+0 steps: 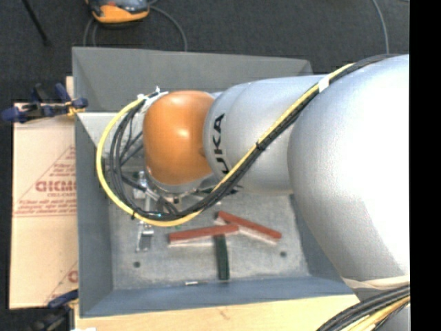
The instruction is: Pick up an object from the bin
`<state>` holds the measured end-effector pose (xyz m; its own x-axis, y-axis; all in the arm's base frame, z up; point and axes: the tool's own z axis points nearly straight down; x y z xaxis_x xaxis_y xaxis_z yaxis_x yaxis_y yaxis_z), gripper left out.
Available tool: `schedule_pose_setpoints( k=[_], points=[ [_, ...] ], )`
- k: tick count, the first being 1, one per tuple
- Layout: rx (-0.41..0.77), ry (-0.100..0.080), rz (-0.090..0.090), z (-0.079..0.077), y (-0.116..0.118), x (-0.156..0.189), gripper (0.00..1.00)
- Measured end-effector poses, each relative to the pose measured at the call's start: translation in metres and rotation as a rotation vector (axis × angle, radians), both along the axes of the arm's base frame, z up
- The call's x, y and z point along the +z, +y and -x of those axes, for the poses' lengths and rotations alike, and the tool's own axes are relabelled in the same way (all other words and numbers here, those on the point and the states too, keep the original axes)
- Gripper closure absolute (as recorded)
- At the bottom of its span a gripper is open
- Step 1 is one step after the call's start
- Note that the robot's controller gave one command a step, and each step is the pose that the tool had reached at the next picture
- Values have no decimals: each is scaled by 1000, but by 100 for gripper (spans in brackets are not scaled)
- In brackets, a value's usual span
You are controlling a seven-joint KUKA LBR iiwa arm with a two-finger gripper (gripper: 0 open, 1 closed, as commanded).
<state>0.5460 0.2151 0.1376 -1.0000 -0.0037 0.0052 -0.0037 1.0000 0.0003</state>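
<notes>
Camera view, nearest me: a dark green stick (222, 259) lies on the bin (96, 254) floor, its far end touching a reddish-brown stick (200, 236). A second reddish stick (251, 227) slants just behind. Left of them the gripper (145, 238) hangs low under the orange cover (176, 138); I cannot tell whether it is released or clenched.

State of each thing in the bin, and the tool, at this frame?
Long red-brown stick: lying flat, not held.
Shorter red stick: lying flat, angled, not held.
Dark green stick: lying flat, not held.
Tool: low in the bin, left of the sticks.
</notes>
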Motion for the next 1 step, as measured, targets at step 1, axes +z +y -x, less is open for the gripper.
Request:
schedule_pose_setpoints(
  k=[1],
  points=[
    [-4,-7,-1,-2,-1,4,0]
  ],
)
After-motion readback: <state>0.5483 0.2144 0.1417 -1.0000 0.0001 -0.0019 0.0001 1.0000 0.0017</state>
